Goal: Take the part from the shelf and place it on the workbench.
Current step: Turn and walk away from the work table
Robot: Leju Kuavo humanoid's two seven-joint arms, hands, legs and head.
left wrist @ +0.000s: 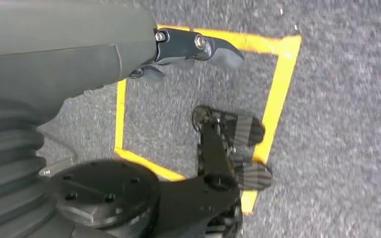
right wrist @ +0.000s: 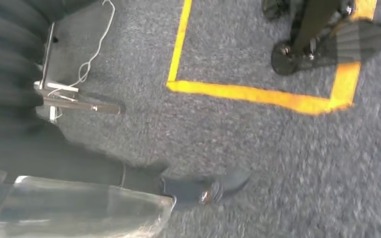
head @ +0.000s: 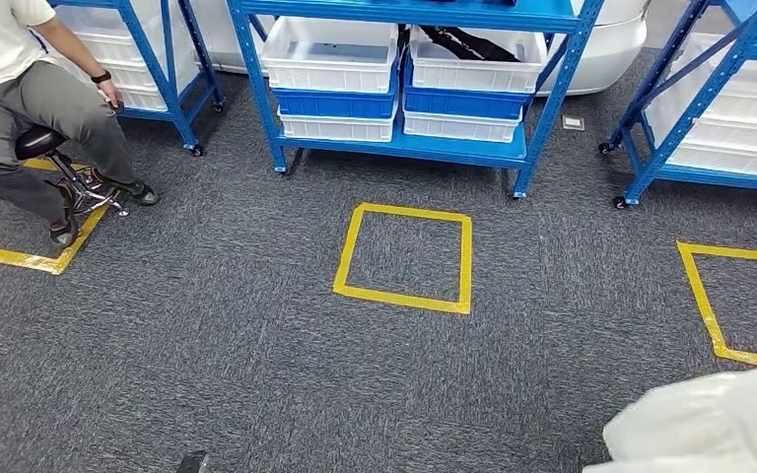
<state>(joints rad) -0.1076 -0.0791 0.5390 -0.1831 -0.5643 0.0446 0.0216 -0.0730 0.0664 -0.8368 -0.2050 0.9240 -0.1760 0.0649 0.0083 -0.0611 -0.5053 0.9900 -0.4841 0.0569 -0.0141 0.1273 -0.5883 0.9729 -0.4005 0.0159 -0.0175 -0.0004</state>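
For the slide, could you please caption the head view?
Blue shelf of white bins faces a yellow taped square on grey carpet; a seated person waits nearby.

Even bright indoor light, soft shadows, head view sharp, wrist views motion-blurred (right worst)

The setting is presenting as an industrial storage or workshop area, likely a parts store within a test facility. Blue steel shelving units (head: 409, 148) on castor wheels are standing along the far side, carrying stacked white plastic bins (head: 330, 51) and blue bins (head: 337, 102) of the kind used for components. Grey commercial carpet (head: 207, 335) is covering the floor, and yellow tape squares (head: 404, 256) are marking out fixed standing positions on it. A person (head: 20, 89) is sitting on a wheeled work stool (head: 54, 163) beside the left-hand rack.
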